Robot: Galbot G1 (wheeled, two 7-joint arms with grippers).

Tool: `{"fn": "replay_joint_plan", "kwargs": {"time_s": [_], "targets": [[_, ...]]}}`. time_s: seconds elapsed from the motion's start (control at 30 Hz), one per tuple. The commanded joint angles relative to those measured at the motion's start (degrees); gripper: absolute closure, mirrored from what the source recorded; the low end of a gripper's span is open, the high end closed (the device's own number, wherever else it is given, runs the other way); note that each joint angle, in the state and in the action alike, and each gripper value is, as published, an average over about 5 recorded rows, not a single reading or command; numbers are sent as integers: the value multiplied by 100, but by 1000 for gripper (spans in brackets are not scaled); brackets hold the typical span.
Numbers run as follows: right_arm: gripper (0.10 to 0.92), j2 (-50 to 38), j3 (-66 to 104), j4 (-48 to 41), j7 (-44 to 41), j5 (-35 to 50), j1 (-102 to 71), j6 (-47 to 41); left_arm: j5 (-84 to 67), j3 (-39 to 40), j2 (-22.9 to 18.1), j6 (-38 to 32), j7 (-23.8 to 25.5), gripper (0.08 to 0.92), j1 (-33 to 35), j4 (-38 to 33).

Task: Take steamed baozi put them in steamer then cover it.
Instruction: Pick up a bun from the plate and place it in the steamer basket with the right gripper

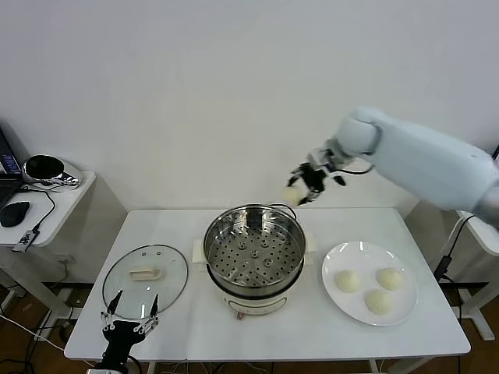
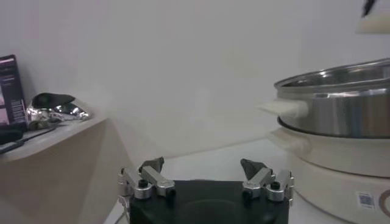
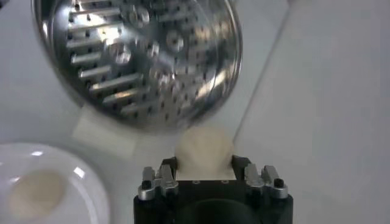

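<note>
I am pinching one baozi in my right gripper, hovering past the steamer rim, probably behind it. I am aiming for the tray's middle, releasing low. My left gripper is waiting spread by the cover.

The steamer is shiny polished metal with a perforated tray, on a smooth white plastic-looking base. The cover is clear glass with a metal rim. The steamed baozi look matt and smooth, on a glossy white plate. The tabletop is smooth white.
</note>
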Motion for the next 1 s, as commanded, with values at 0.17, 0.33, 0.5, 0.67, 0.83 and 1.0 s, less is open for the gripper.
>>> {"fn": "replay_joint_plan", "kwargs": {"time_s": [0.17, 0.33, 0.5, 0.67, 0.83, 1.0], "targets": [[453, 1163, -525, -487, 172, -1466, -248, 1468, -77, -142, -4, -7, 3, 177, 35, -12], [448, 1152, -438, -736, 347, -1962, -490, 1859, -77, -152, -57, -15, 1, 177, 46, 11], [448, 1157, -351, -869, 436, -2132, -674, 1985, -88, -174, -68, -10, -1, 177, 1, 33], [448, 1209, -248, -1077, 521, -2408, -817, 2135, -98, -171, -68, 2, 1, 177, -39, 37], [448, 1314, -161, -1282, 620, -2644, -903, 2285, -98, -153, -75, 2, 2, 177, -64, 52], [441, 1342, -129, -1328, 656, -2718, -881, 2365, -106, -149, -78, 0, 1, 177, -73, 52]]}}
